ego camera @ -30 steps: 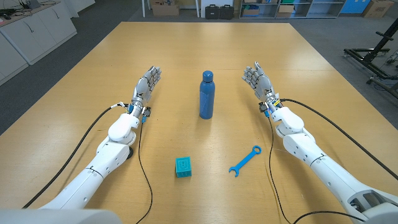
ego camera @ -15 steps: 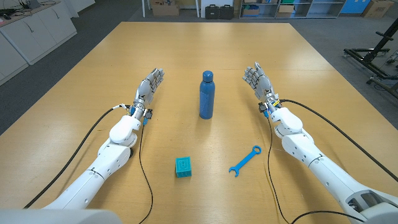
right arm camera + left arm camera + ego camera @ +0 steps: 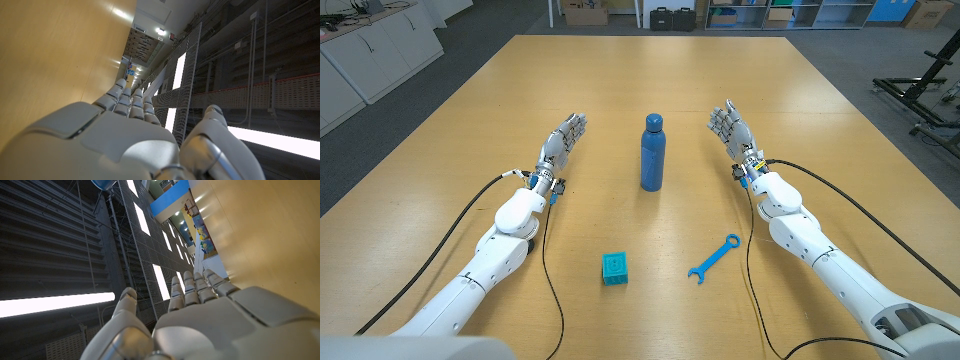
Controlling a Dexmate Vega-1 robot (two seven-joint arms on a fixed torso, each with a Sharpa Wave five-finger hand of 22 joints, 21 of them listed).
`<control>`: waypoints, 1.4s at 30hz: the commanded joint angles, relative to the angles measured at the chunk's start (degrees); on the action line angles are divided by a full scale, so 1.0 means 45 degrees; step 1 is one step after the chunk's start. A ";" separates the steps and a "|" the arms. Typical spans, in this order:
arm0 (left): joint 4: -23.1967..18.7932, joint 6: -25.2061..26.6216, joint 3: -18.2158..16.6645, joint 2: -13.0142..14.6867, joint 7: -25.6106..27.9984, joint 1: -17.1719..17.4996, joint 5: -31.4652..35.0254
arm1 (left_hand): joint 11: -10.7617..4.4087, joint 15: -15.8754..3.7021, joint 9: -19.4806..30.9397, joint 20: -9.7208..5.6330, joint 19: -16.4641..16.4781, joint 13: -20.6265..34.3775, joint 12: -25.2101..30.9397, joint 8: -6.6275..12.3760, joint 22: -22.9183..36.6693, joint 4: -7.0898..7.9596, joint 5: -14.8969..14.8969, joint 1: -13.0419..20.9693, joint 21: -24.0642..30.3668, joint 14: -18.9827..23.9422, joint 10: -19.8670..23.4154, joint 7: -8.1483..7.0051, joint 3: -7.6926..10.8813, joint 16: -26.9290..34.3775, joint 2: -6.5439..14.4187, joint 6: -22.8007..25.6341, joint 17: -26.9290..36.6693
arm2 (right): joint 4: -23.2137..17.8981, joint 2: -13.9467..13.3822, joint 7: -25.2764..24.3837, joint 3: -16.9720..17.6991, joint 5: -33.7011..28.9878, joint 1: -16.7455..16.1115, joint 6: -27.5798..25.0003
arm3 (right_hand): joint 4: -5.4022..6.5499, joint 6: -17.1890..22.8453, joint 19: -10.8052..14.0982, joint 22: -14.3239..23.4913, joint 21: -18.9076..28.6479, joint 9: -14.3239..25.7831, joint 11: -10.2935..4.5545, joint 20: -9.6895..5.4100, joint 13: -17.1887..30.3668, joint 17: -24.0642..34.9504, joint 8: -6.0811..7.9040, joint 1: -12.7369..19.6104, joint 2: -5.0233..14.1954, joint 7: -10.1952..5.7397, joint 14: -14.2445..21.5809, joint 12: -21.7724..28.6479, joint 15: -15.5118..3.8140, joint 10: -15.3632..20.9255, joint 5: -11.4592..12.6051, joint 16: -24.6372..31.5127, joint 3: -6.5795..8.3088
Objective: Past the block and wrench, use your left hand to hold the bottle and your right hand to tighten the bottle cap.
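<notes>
While both arms reach in over the wooden tabletop (image 3: 820,110), the blue bottle (image 3: 652,153) stands upright at the middle, its cap (image 3: 653,121) on top, untouched by either hand. From the bottle, the left hand (image 3: 559,141) sits at about nine o'clock, well apart from it, fingers extended and spread, holding nothing. At about three o'clock from the bottle is the right hand (image 3: 734,133), likewise open with fingers apart and empty. Nearer the robot, a small teal block (image 3: 614,268) lies at roughly seven o'clock from the bottle, and a blue wrench (image 3: 715,258) lies flat at roughly five o'clock, its length angled across the wood; the two are well apart from each other and from both hands. Seen along the left wrist, the left hand (image 3: 200,320) shows its fingers straight beside the tabletop (image 3: 270,230), and along the right wrist the right hand (image 3: 120,135) shows the same beside the tabletop (image 3: 45,55).
</notes>
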 commanded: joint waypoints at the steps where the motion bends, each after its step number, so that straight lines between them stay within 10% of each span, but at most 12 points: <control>1: 0.0133 -0.0426 0.0216 -0.0064 -0.0253 0.0075 0.0201 | -0.0073 -0.0005 0.0047 -0.0260 0.0060 0.0034 -0.0042 -0.0010 0.0011 -0.0041 -0.0011 0.0205 -0.0005 0.0080 -0.0011 0.0009 0.0070 -0.0045 -0.0005 -0.0071 0.0017 | -0.0259 -0.0065 -0.0173 0.0004 -0.0078 -0.0102 -0.0123 | -0.0066 0.0072 0.0148 0.0054 0.0004 0.0025 0.0018 0.0017 0.0000 0.0022 -0.0005 0.0041 0.0135 0.0421 0.0116 0.0103 0.0034 0.0033 -0.0024 0.0033 0.0062; 32: 0.0101 -0.1374 0.0701 0.0296 0.0911 0.0128 0.3577 | -0.0195 -0.0089 0.0138 -0.0215 0.0981 -0.0025 -0.0257 -0.0315 -0.0002 -0.0491 0.0055 0.2157 0.0133 -0.0143 -0.0659 0.0005 0.0477 -0.0217 -0.0856 -0.1380 0.0044 | -0.0774 -0.0339 -0.0358 0.0022 -0.0230 -0.0135 -0.0447 | -0.0113 0.0073 0.0157 0.0053 -0.0053 0.0029 0.0059 0.0042 -0.0015 0.0002 -0.0074 0.0105 0.0214 0.0419 0.0120 0.0075 0.0083 0.0029 -0.0054 0.0019 0.0089; 42: 0.0653 -0.1931 0.1259 0.0684 0.0099 -0.0557 0.4119 | 0.0002 0.0203 0.0198 0.0205 -0.0201 0.0054 -0.0425 -0.0426 -0.0005 -0.0427 0.0071 0.3292 -0.0311 -0.1276 -0.1823 -0.0131 0.0441 -0.0457 -0.1735 -0.2382 0.0066 | -0.1053 -0.0426 -0.0551 0.0050 -0.0282 -0.0243 -0.0601 | -0.0134 0.0085 0.0161 0.0053 -0.0071 0.0030 0.0059 0.0052 -0.0019 -0.0004 -0.0089 0.0135 0.0236 0.0413 0.0126 0.0071 0.0102 0.0040 -0.0062 0.0016 0.0100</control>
